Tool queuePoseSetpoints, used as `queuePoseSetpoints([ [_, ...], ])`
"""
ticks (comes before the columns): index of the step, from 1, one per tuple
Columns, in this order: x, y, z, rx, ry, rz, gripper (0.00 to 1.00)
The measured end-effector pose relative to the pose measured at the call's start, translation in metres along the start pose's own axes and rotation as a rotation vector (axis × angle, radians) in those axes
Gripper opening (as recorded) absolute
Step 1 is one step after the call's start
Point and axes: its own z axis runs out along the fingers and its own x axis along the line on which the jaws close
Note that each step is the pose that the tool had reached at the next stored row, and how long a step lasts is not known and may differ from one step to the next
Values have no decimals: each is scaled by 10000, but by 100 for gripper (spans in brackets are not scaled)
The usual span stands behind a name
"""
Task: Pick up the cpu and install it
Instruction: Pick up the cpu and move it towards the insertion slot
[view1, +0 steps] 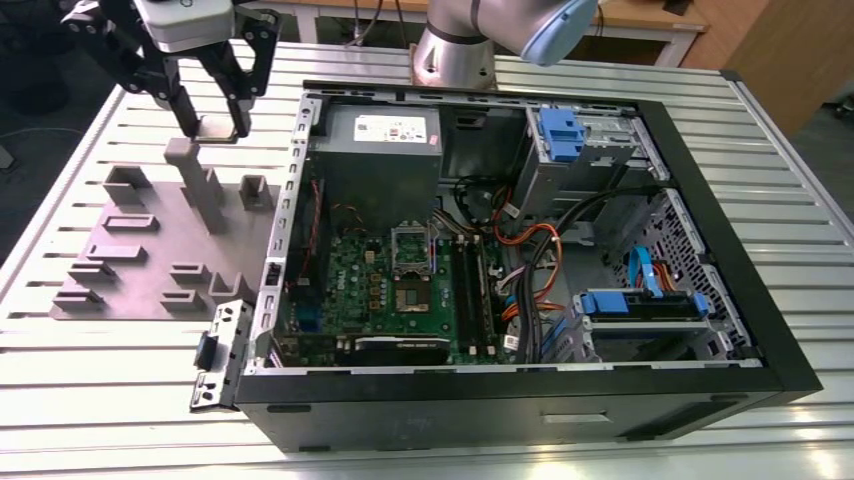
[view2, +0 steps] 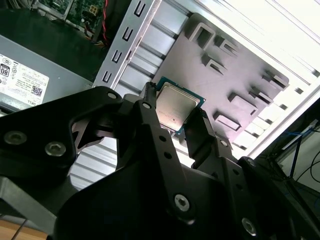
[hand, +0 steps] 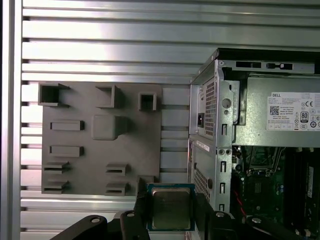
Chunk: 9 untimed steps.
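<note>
Gripper (view1: 214, 126) pinches the cpu (hand: 171, 207) by two opposite edges, in the air near grey fixture plate (hand: 130, 150), outside the open pc case (view1: 534, 415); chip prob. light, stiff, fragile underneath, so edge grip w/ gentle force seems right

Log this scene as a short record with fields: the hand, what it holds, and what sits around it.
hand: shut on the cpu, raised near the fixture plate, outside the case
cpu: held flat between the fingers, metal top showing
fixture plate: grey, lying on the slatted table beside the case
computer case: open, motherboard exposed
task state: cpu picked up, not yet installed
</note>
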Motion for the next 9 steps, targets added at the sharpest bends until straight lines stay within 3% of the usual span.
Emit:
queuePoseSetpoints([
  [9,-22,0,0,0,1,0,47],
])
